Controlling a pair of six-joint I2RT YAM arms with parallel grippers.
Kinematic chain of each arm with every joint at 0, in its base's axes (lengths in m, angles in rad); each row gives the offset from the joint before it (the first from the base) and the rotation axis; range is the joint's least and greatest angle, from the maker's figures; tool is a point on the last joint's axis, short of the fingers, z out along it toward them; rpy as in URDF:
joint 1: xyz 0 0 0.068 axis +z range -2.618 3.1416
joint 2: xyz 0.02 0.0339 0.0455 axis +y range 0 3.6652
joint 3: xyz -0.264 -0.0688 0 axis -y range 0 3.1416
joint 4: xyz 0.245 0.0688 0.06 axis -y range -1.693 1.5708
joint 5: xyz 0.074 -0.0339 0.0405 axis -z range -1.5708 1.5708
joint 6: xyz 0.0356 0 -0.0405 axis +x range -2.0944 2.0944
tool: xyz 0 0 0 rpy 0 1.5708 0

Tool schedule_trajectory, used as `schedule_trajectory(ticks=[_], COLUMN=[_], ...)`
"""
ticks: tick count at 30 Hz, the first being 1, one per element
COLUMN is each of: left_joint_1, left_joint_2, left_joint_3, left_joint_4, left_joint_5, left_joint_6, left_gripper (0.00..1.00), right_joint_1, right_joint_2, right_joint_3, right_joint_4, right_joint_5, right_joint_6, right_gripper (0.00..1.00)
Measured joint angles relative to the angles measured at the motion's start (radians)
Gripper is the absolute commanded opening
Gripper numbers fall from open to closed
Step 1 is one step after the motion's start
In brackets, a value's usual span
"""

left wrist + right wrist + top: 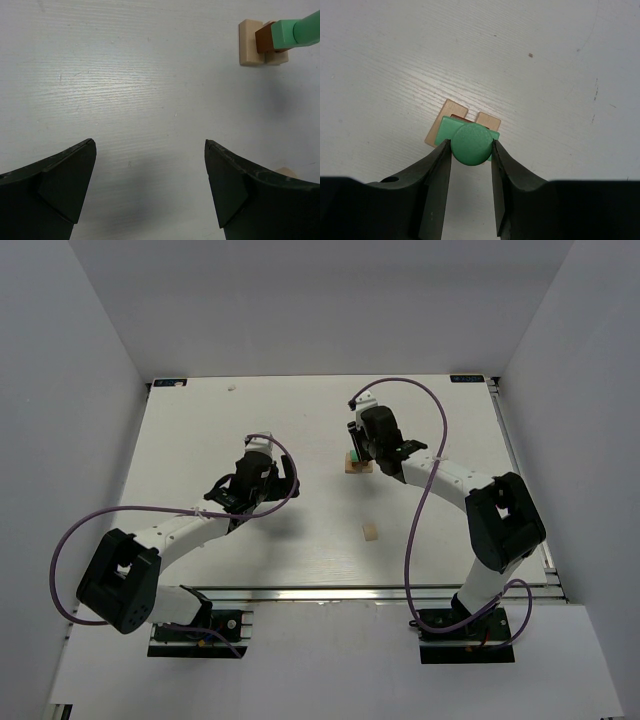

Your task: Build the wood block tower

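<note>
black left gripper [150, 150] gapes wide, empty. right gripper [471, 150] is clamped on a green cylinder [471, 141] over the wood block tower [448, 116], mid table [200, 420]: tan base, brown, green stacked. i judge cap pending; one tan block [369, 531] lies loose.

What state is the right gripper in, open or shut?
Shut on the green cylinder: in the right wrist view the right gripper presses against both its sides.

wood block tower [264, 41], tan base (green top)
</note>
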State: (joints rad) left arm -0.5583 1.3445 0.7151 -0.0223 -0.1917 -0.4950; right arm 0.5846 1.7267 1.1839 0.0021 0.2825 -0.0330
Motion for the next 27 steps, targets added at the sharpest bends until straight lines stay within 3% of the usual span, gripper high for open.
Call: schedule_trajectory(ticks=[15, 22, 27], left_joint_1=[0.000, 0.000, 0.000], left_joint_2=[0.000, 0.000, 0.000], left_joint_3=[0.000, 0.000, 0.000], left_joint_4=[0.031, 0.031, 0.030], left_joint_5=[0.016, 0.017, 0.020], left_joint_6=[0.001, 0.001, 0.000], left_gripper=[0.98, 0.98, 0.98], right_joint_1=[0.000, 0.000, 0.000], right_joint_2=[0.000, 0.000, 0.000], right_joint_3=[0.000, 0.000, 0.000], right_joint_4=[-0.001, -0.002, -0.003], right_joint_5=[-0.001, -0.002, -0.006], right_joint_6=[0.012, 0.025, 0.031], right_gripper=[0.38, 0.56, 0.63])
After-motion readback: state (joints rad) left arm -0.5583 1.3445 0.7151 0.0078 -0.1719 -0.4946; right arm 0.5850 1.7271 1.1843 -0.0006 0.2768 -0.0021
